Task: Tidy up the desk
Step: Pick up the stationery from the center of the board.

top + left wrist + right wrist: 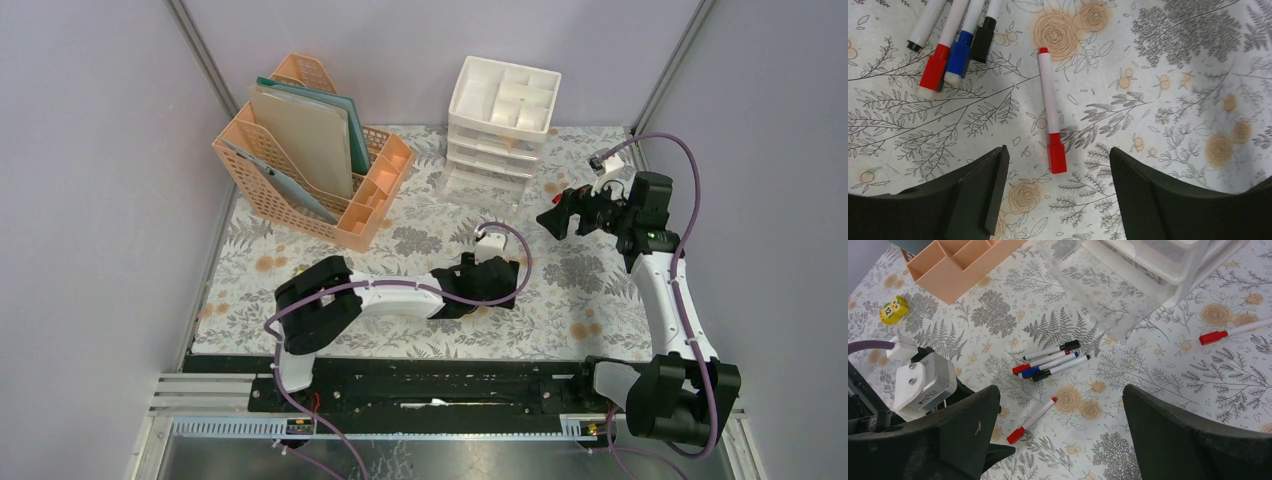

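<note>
The desk [580, 275] is covered by a pale cloth with grey ferns and tan flowers. My left gripper [505, 283] hangs low over its middle. In the left wrist view it [1056, 154] is open, and the cap end of a lone red-capped white marker [1050, 105] lies flat between its fingertips, touching neither. Several markers [950, 47] with red, blue and black caps lie bunched to the upper left. My right gripper [556, 216] is raised above the desk to the right, open and empty [1060, 390]. It looks down on the lone marker [1032, 420] and the bunch [1050, 362].
A peach file rack [310, 150] with folders stands at the back left and a white drawer unit [500, 125] at the back centre. Another red-capped marker [1233, 332] lies right of the drawers. A small yellow owl figure [894, 309] sits near the rack.
</note>
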{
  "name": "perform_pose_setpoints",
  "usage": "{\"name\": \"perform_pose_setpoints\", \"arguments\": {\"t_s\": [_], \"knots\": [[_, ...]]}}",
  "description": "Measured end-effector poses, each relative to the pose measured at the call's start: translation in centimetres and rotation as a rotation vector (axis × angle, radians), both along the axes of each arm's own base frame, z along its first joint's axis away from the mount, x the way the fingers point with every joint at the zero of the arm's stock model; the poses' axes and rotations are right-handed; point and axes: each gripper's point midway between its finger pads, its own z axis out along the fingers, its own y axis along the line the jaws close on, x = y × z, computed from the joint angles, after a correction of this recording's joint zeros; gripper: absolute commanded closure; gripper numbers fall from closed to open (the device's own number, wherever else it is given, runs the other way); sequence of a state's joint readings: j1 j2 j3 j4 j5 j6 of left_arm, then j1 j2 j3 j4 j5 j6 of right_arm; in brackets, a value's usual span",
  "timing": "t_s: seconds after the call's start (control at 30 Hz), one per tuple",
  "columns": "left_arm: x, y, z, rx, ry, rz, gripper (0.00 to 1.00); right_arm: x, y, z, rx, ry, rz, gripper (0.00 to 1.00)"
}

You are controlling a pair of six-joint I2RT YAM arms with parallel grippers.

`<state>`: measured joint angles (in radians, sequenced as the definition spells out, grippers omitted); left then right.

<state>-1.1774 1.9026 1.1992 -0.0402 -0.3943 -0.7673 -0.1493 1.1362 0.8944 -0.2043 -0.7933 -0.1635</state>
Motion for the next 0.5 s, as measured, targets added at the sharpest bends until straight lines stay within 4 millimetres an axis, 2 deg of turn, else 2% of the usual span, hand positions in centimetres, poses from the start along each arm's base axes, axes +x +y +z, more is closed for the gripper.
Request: {"name": "perform_pose_setpoints", "arguments": {"t_s": [0.13, 0.2, 0.33, 0.43, 0.5], "knots": [[0.0, 0.1, -0.9, 0.055, 0.019, 0.004, 0.29, 0.1, -0.3, -0.1, -0.008, 0.0, -0.015, 0.0], [0.3, -0.5, -1.1, 0.075, 0.026, 0.004, 0.32, 0.2, -0.4, -0.1, -0.01, -0.001, -0.019, 0.0], [0.7, -1.6, -1.8, 0.119, 0.038, 0.001, 0.44, 0.2, -0.5, -0.1, -0.015, -0.005, -0.025, 0.0], [0.7, -1.5, -2.3, 0.158, 0.046, 0.001, 0.56, 0.3, -0.5, 0.0, -0.015, -0.007, -0.026, 0.0], [0.8, -1.5, -2.4, 0.177, 0.045, 0.005, 0.6, 0.3, -0.5, 0.0, -0.015, -0.007, -0.026, 0.0]]}}
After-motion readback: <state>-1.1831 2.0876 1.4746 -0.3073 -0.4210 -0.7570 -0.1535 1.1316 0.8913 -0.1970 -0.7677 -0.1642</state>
